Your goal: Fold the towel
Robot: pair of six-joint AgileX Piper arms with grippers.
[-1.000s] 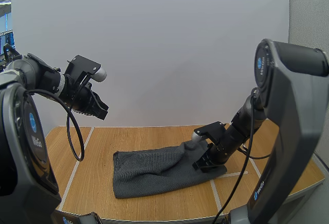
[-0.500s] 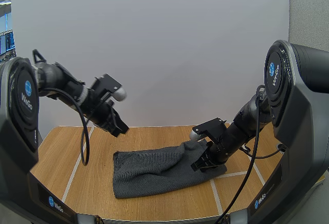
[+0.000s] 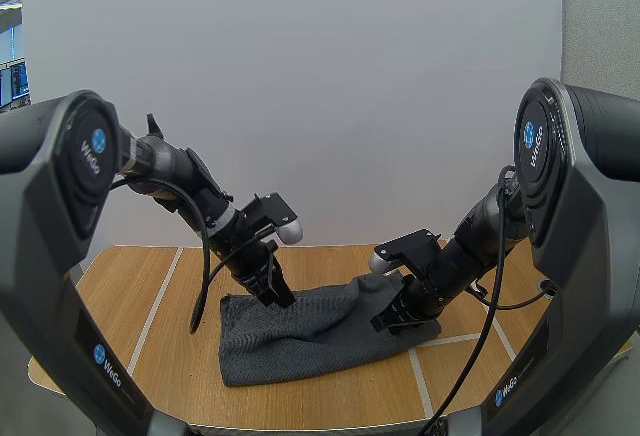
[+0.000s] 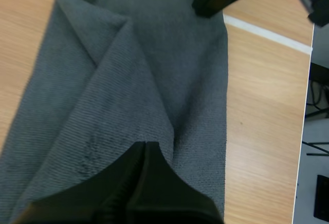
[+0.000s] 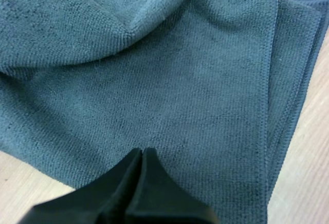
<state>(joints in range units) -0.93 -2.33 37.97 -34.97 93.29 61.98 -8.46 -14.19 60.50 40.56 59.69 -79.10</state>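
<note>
So the wooden table (image 3: pixel 175 361) is the biggest thing here, light wood with a plain pale wall behind it. The dark grey towel (image 3: pixel 310 334) is lying on it roughly in the middle, stretched out sideways as a long strip. It's flat on the wood but pretty rumpled, with a soft ridge running along it and a bunched-up hump toward its right end. From the right wrist view you can see stacked edges along one side, so it looks layered there. The left gripper (image 3: pixel 277 296) is down over the towel's back left part, tips right at the cloth. In the left wrist view its fingers are pressed together into one dark wedge over the fabric with nothing pinched between them. The right gripper (image 3: pixel 385 322) is at the towel's right end, just off the hump. Same deal in its own wrist view: fingers closed together over the cloth, and I don't see any fabric caught in them. Smallest bits are the white tape lines (image 3: pixel 150 321) on the tabletop, one running off to the left of the towel and another by its right end.
</note>
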